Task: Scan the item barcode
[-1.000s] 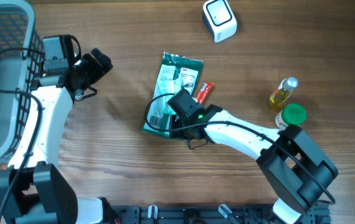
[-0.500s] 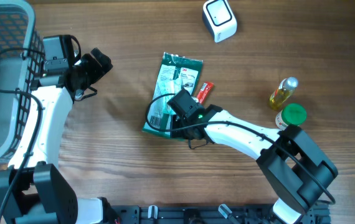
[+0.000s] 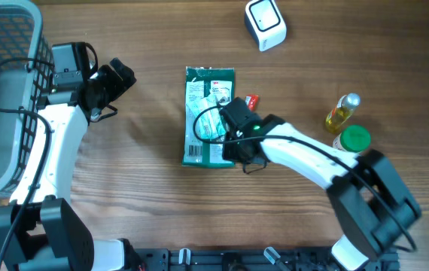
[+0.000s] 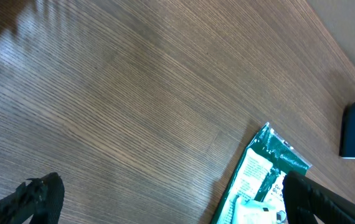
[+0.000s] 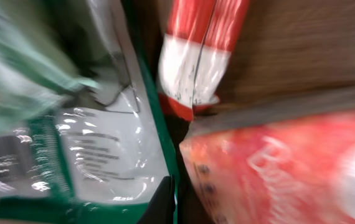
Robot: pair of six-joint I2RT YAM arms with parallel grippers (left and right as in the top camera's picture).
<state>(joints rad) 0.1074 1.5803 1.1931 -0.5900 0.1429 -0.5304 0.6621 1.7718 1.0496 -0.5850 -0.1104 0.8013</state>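
Right end effector (image 3: 228, 135): we see it clenched on green packet (image 3: 199, 98)
Left end effector (image 3: 124, 77): released, empty, left of packet

The green packet (image 3: 199, 90), gripped by the right tool (image 3: 226, 143), has turned from tilted to straight and shifted rightward.

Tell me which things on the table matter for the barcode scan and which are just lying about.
For the job:
- green packet, with the right gripper shut on it
- white scanner

Lying about:
- red sachet
- oil bottle
- green-lidded jar
- grey basket
- left gripper, open, holding nothing
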